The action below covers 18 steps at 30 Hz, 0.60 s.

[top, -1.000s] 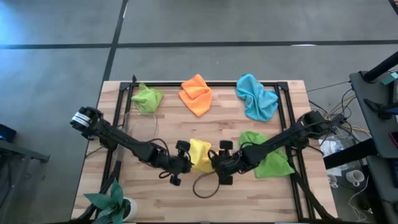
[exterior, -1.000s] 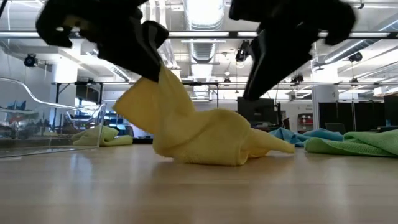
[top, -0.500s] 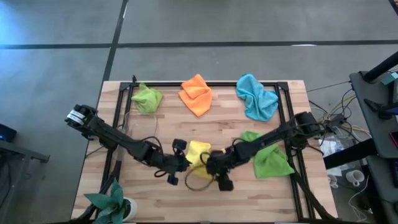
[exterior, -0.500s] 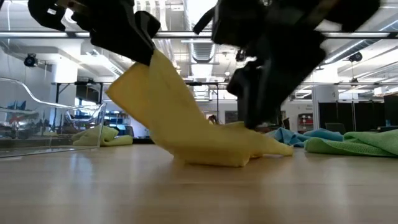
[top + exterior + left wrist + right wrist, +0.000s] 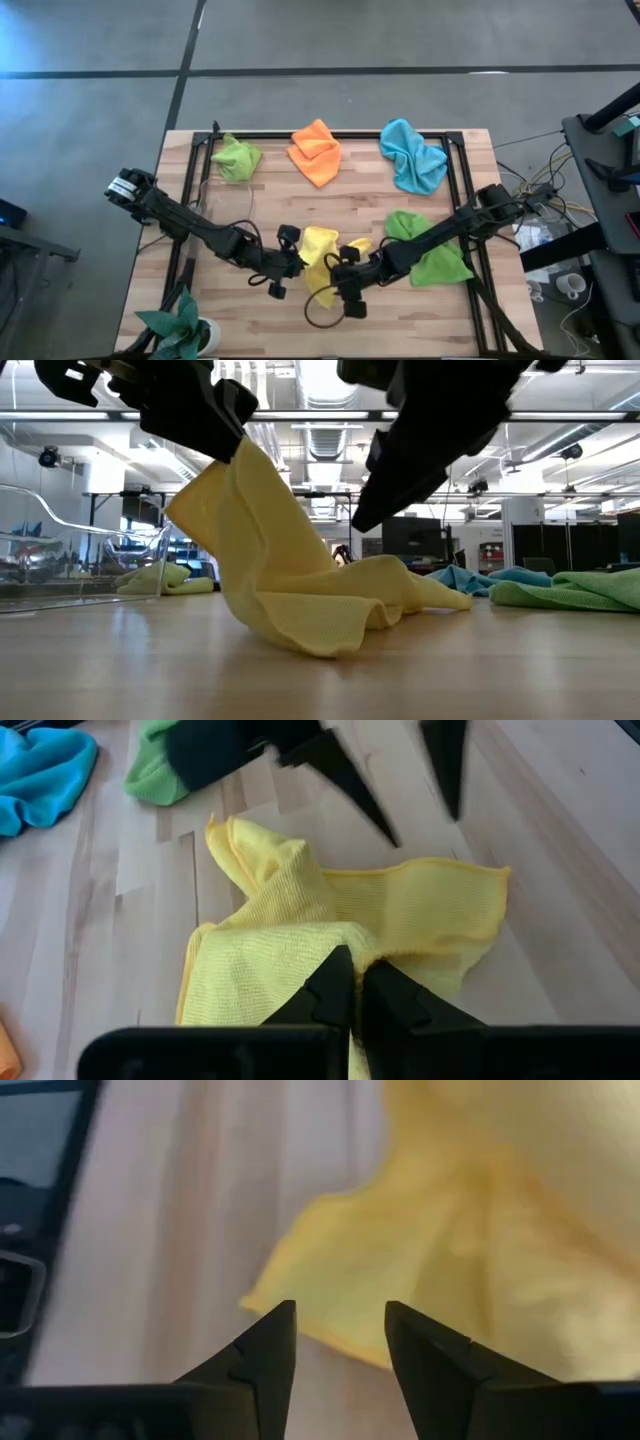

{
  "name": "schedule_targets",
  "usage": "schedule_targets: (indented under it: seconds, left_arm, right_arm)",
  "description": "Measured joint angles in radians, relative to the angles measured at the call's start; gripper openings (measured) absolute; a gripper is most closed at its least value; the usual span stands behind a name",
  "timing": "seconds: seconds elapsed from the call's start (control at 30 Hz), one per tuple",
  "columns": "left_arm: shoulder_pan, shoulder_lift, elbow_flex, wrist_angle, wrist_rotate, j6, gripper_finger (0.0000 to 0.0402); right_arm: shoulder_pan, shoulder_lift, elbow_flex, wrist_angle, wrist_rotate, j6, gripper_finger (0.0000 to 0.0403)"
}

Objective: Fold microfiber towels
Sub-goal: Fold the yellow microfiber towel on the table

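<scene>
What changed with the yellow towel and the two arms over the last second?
The left pincer, shut on the yellow towel, lifted its corner higher, stretching the cloth out. The right pincer, open, swung in toward the towel, then backed off to its loose edge without gripping. The other four towels lie where they were.

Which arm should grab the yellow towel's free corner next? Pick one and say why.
Right. The left pincer is already shut on one edge of the yellow towel, holding it up off the table. The right pincer is open and empty, hovering close to a loose corner of the same towel.
</scene>
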Motion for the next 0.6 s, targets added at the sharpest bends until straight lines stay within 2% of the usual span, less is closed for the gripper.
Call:
schedule_targets:
  seconds: [0.13,0.27,0.47,0.6]
  left_arm:
    - [0.000,0.000,0.000,0.000,0.000,0.001,0.0000]
    - [0.000,0.000,0.000,0.000,-0.004,0.003,0.0000]
    - [0.002,-0.002,0.000,0.001,-0.004,0.003,0.0000]
    - [0.001,-0.002,0.000,0.000,0.001,0.005,0.0000]
  right_arm:
    - [0.047,0.029,0.014,0.030,0.035,-0.068,0.0183]
    - [0.093,0.148,0.133,0.002,0.071,-0.138,0.0195]
    - [0.121,0.358,0.411,-0.294,0.133,-0.226,0.0195]
    - [0.135,0.447,0.572,-0.439,0.251,-0.263,0.0194]
